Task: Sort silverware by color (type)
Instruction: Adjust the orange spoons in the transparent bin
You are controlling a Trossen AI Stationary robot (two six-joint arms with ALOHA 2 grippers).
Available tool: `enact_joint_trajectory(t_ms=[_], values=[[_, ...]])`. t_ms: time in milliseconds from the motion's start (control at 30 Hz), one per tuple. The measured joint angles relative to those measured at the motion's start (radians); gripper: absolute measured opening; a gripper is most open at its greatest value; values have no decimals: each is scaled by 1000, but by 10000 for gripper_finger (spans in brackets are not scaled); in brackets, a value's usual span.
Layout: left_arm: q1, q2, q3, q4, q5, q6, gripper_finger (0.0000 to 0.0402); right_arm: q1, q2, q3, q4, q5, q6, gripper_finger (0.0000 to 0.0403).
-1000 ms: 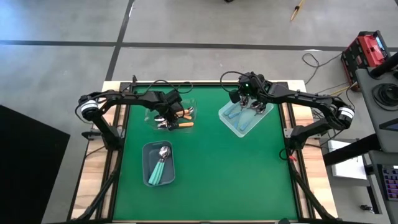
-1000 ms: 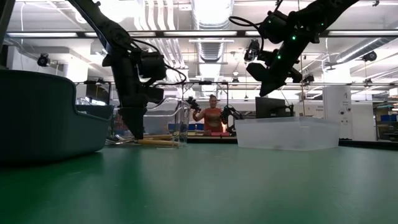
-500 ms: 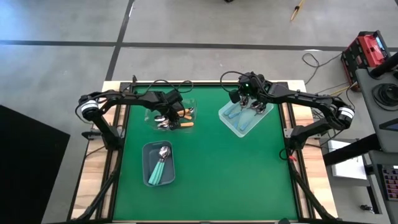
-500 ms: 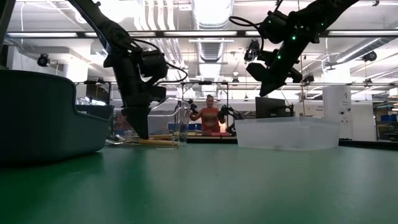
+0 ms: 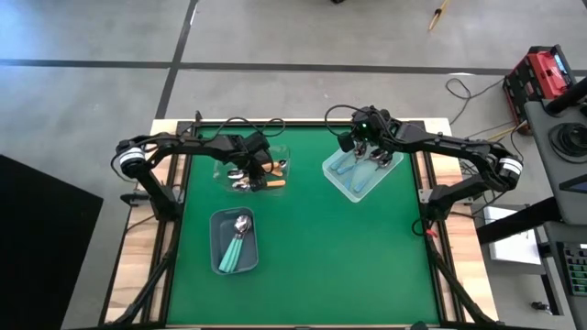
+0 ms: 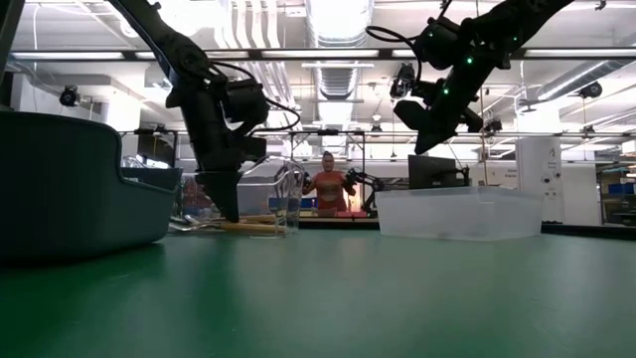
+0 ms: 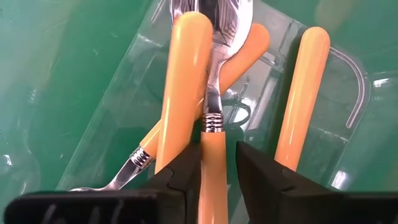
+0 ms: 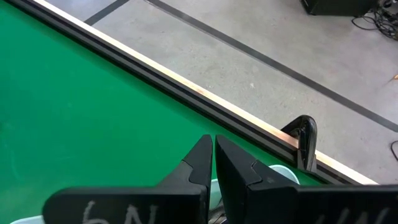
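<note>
My left gripper (image 5: 246, 170) reaches down into a clear bin (image 5: 278, 162) at the table's far left. That bin holds several orange-handled spoons (image 7: 186, 74). In the left wrist view the gripper (image 7: 219, 152) is closing on one orange spoon. My right gripper (image 5: 368, 153) hovers shut and empty (image 8: 213, 144) above a second clear bin (image 5: 363, 186), where blue-handled spoons (image 5: 344, 168) lie. Teal-handled spoons (image 5: 237, 247) lie in a grey bin (image 5: 218, 220) nearer the front. My left gripper has one orange spoon's handle (image 7: 214, 146) between its two fingers (image 7: 181, 174), just behind the ribbed metal collar. The fingers come from above, slanting down into the bin. The spoon's metal bowl (image 7: 214, 15) points away from the fingers and lies over other orange handles.
Orange spoons crowd the left clear bin, and their handles lie within its sides. Wide green table lies bare at the middle and near right. In the low view the grey bin (image 6: 70, 179) looms at the left, and a person stands far behind the table.
My left gripper has shifted a little toward the table's right inside the clear bin, staying low. My right arm has kept still.
</note>
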Motion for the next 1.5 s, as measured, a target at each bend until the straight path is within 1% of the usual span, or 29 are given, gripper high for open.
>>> enact_joint_trajectory(t_ms=[400, 600, 800, 1267, 1500], values=[[1, 0, 0, 1, -1, 1, 7, 0, 0, 0, 0, 0, 0, 13], [1, 0, 0, 1, -2, 2, 4, 0, 0, -4, 0, 0, 0, 13], [1, 0, 0, 4, 3, 2, 22, 0, 0, -5, 0, 0, 0, 13], [1, 1, -2, 36, 12, 7, 107, 0, 0, -5, 0, 0, 0, 13], [0, 1, -2, 50, 17, 40, 132, 0, 0, -6, 0, 0, -1, 13]])
